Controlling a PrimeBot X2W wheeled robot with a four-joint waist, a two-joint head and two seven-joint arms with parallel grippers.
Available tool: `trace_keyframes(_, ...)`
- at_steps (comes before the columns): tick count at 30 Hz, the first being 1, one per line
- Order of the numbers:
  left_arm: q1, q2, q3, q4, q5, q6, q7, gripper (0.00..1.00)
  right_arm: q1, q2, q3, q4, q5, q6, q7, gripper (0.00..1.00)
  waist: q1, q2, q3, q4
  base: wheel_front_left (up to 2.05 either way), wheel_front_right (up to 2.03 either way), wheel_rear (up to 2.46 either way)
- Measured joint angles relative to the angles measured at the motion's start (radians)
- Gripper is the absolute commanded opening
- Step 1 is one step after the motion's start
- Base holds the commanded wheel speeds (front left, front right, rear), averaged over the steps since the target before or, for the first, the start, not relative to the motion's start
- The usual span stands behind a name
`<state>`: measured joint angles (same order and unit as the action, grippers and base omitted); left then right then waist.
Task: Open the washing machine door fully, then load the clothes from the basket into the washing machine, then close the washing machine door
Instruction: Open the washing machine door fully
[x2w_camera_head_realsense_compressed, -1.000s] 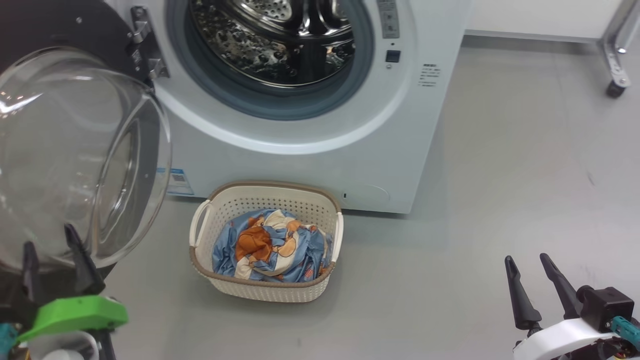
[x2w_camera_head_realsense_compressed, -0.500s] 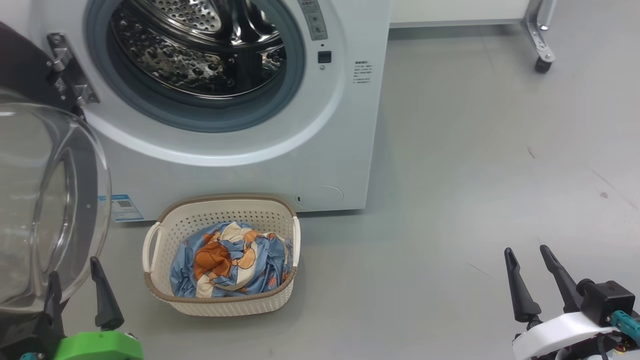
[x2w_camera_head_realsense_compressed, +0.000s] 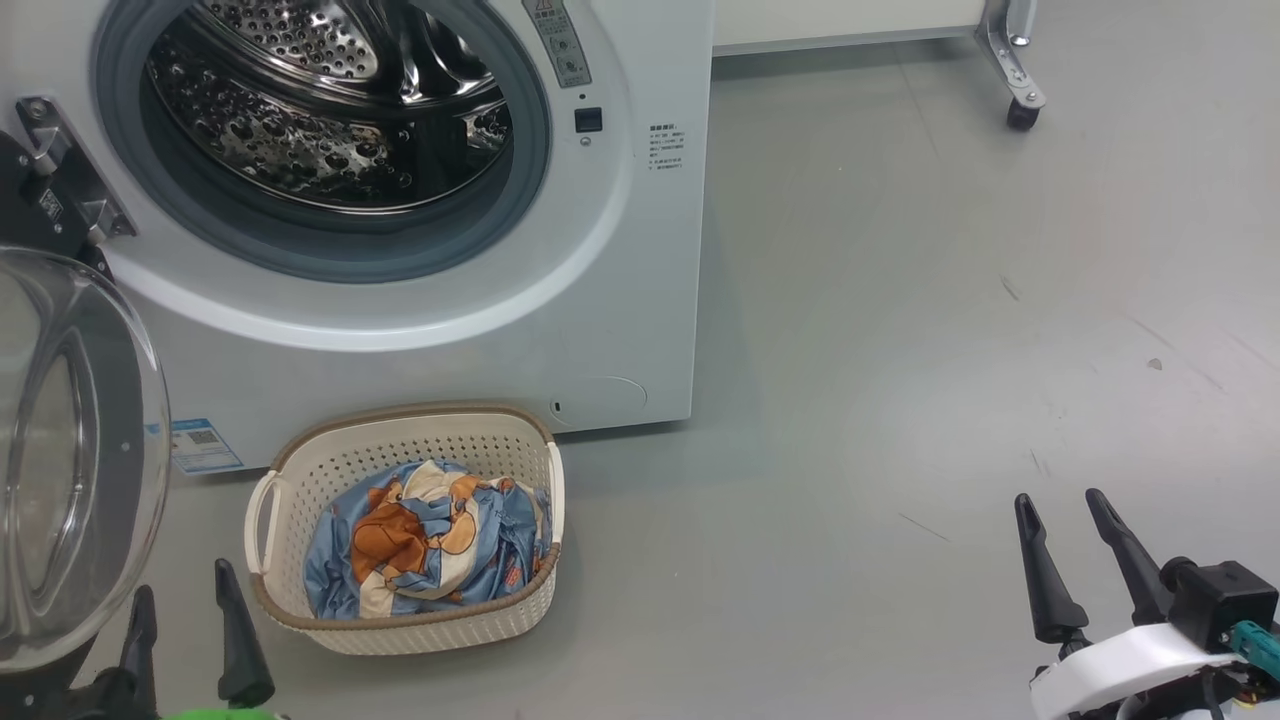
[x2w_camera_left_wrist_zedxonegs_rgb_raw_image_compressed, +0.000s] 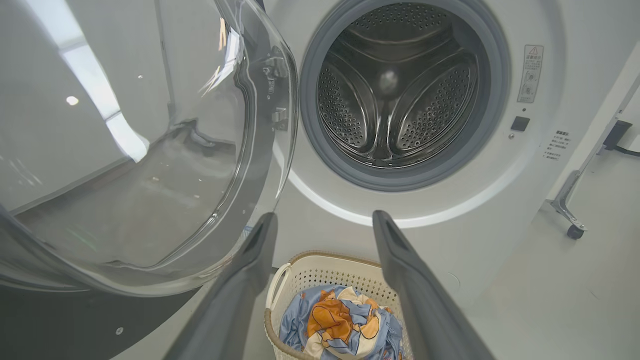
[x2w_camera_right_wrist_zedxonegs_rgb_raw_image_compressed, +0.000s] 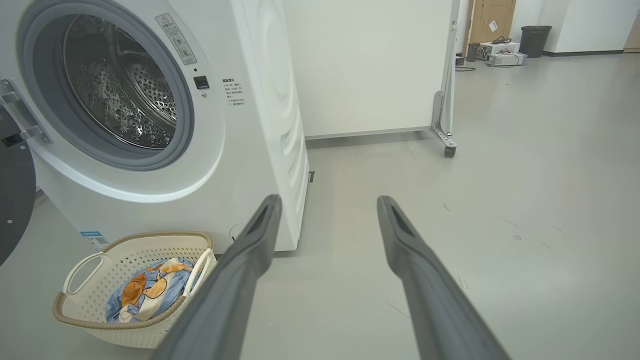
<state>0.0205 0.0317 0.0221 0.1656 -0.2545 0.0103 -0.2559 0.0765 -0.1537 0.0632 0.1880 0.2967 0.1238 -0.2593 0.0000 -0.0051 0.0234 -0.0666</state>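
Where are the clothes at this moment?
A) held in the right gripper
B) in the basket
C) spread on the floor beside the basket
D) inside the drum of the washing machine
B: the clothes lie bunched inside the basket, which stands in front of the washing machine.

Right pincer (x2w_camera_right_wrist_zedxonegs_rgb_raw_image_compressed: 328, 201) spread, empty; basket (x2w_camera_right_wrist_zedxonegs_rgb_raw_image_compressed: 125, 334) holding clothes (x2w_camera_right_wrist_zedxonegs_rgb_raw_image_compressed: 142, 295) before washing machine (x2w_camera_right_wrist_zedxonegs_rgb_raw_image_compressed: 260, 125), drum (x2w_camera_right_wrist_zedxonegs_rgb_raw_image_compressed: 120, 95) exposed.
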Motion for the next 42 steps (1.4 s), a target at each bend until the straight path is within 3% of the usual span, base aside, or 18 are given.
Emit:
trace_keyframes(15,0.046,0.002,-0.049,-0.005,-0.007,0.001,0.0,1.0,0.006,-0.004,-0.021,0.002,-0.004,0.0,0.0,1.0,0.0,0.0,-0.021,-0.025,0.0,0.0,0.0)
trace_keyframes(42,0.052,0.002,-0.087,-0.025,0.012,0.034,0.0,1.0,0.023,-0.003,-0.027,-0.003,-0.004,0.0,0.0,1.0,0.0,0.0,-0.031,-0.011,0.0,0.0,0.0)
